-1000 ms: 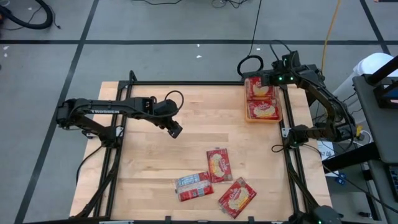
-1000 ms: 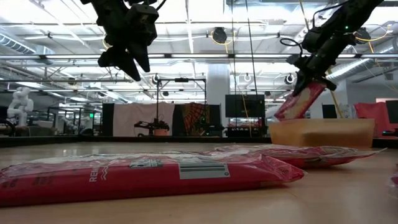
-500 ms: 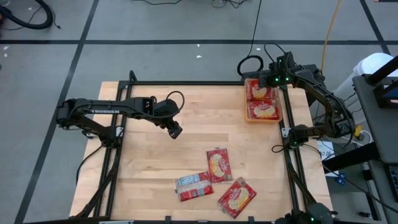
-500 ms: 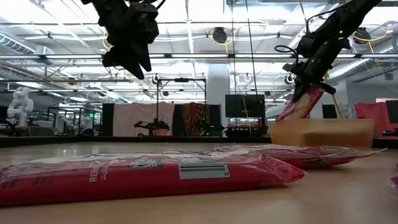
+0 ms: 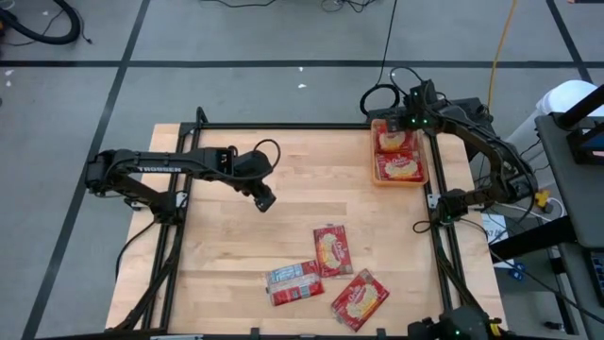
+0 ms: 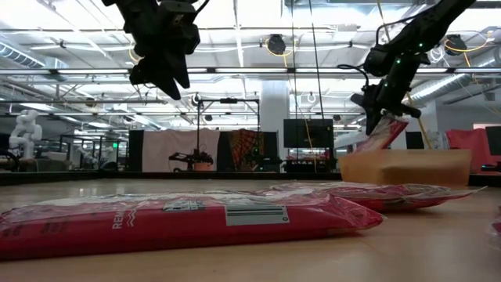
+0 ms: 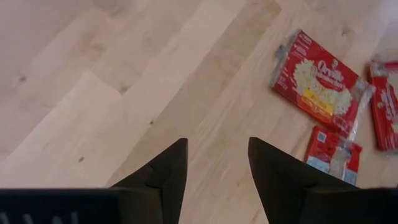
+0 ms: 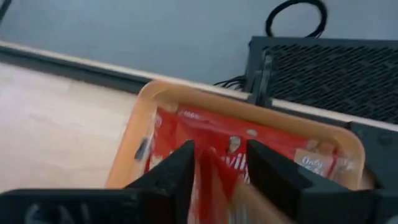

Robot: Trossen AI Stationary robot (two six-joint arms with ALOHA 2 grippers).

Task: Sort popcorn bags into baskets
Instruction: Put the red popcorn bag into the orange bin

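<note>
Left hand (image 5: 265,200), dark two-fingered, fingers parted and empty, above bare pale wooden bench (image 5: 217,264). Ahead of and beyond it, well apart, three flat rectangular red popcorn bags (image 5: 331,251) on the wood. Likely light, soft and crinkly with slick film; best taken across a short edge or seam. Right hand (image 5: 400,121), over shallow translucent orange plastic basket (image 5: 374,156), fingers apart around the upper edge of a tilted red bag (image 6: 385,133); grip or release, cannot tell. Another bag below.
</note>
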